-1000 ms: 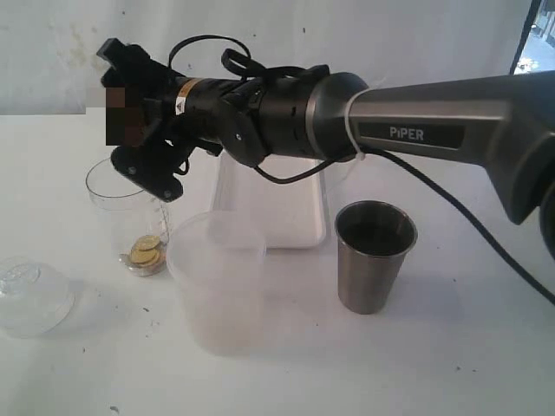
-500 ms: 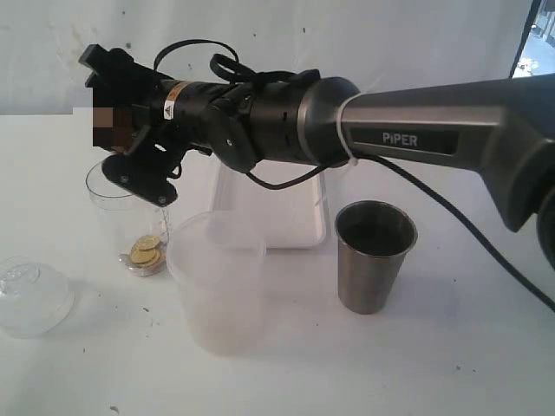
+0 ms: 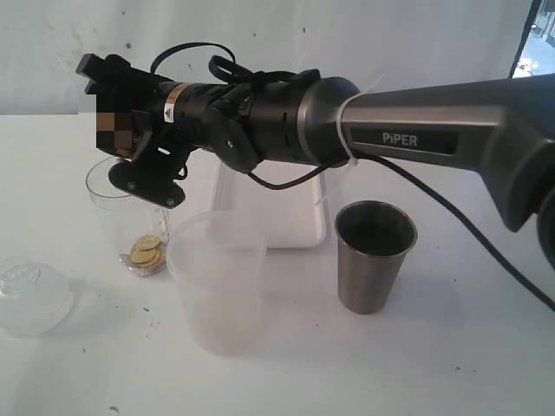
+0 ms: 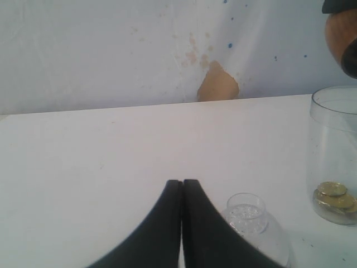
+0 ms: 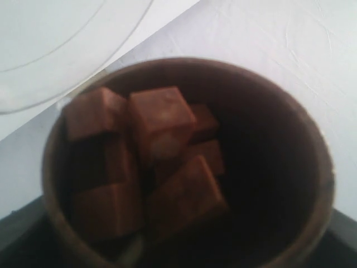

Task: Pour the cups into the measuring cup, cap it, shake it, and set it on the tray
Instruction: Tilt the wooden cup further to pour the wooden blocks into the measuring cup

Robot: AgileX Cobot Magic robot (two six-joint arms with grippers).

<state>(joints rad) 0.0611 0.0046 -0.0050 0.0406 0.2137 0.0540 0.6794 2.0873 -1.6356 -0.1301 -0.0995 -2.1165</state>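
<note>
Our exterior view looks slightly down on the measuring cup (image 3: 111,204). Our left wrist view shares it from low beside it; the right stares closely into the brown cup (image 5: 279,128).

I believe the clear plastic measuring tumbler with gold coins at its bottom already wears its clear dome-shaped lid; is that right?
Not quite: the clear plastic measuring tumbler is open-topped, and its clear dome-shaped lid lies on the white table apart from it, as the exterior view shows. The gold coins are indeed at its bottom.
</note>
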